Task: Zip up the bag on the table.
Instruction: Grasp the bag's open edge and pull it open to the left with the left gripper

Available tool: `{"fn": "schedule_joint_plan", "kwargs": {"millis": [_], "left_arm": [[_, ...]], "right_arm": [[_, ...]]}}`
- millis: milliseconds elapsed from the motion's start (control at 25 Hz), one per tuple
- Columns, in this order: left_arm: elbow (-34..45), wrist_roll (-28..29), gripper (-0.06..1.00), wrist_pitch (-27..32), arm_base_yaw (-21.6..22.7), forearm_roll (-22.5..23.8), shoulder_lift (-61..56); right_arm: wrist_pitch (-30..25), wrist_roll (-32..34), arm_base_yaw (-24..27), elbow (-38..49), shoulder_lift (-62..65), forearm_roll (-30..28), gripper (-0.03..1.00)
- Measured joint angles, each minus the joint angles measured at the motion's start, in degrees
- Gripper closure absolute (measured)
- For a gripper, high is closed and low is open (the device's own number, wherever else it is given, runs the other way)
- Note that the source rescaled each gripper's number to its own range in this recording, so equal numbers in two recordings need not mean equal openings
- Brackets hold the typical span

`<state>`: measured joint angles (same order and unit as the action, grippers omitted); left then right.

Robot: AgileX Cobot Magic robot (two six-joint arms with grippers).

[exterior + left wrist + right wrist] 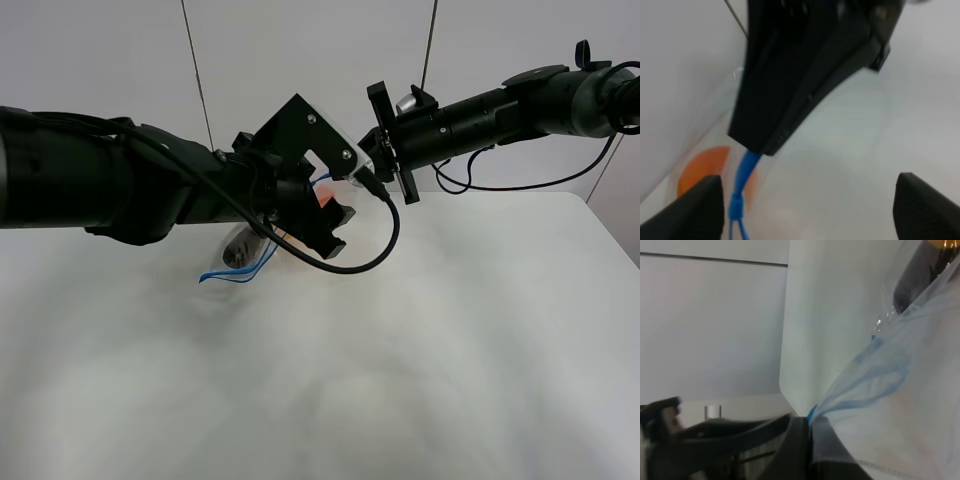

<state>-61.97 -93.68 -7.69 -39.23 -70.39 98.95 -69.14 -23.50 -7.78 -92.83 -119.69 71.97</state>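
The clear bag (900, 405) is lifted off the white table (450, 330) and mostly hidden behind my left arm in the high view. Its blue zipper strip (238, 272) hangs down at the left, beside the dark item (240, 250). The orange (697, 172) shows through the plastic. My right gripper (810, 432) is shut on the blue zipper edge at one end of the bag; the left wrist view shows it (757, 145) pinching the blue strip (745, 167). My left gripper (810, 220) is open, its fingers (695, 210) spread wide just short of the strip.
The table's far edge meets a grey wall (300, 50). A black cable (375, 250) loops under my left wrist. Bare tabletop stretches in front and to the right.
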Motion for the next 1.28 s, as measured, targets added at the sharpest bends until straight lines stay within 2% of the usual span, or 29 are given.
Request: {"fn": "schedule_joint_plan", "kwargs": {"millis": [200, 440, 600, 960, 1120, 1200, 1280], "left_arm": [[-1.8, 0.0, 0.1, -5.4, 0.0, 0.3, 3.1], [-2.2, 0.0, 0.12, -6.1, 0.3, 0.5, 3.1], [-2.2, 0.1, 0.29, -6.1, 1.1, 0.5, 3.1], [-2.2, 0.2, 0.56, -4.6, 1.5, 0.6, 3.1], [-2.2, 0.3, 0.64, -4.6, 1.5, 0.6, 3.1], [-2.2, 0.3, 0.72, -4.6, 1.5, 0.6, 3.1], [-2.2, 0.3, 0.84, -4.7, 1.5, 0.6, 3.1]], "right_arm": [[0.0, 0.0, 0.0, 0.0, 0.0, 0.0, 0.97], [0.0, 0.0, 0.0, 0.0, 0.0, 0.0, 0.97], [0.0, 0.0, 0.0, 0.0, 0.0, 0.0, 0.97], [0.1, 0.0, 0.0, 0.0, 0.0, 0.0, 0.97], [0.1, 0.0, 0.0, 0.0, 0.0, 0.0, 0.97], [0.1, 0.0, 0.0, 0.0, 0.0, 0.0, 0.97], [0.1, 0.0, 0.0, 0.0, 0.0, 0.0, 0.97]]}}
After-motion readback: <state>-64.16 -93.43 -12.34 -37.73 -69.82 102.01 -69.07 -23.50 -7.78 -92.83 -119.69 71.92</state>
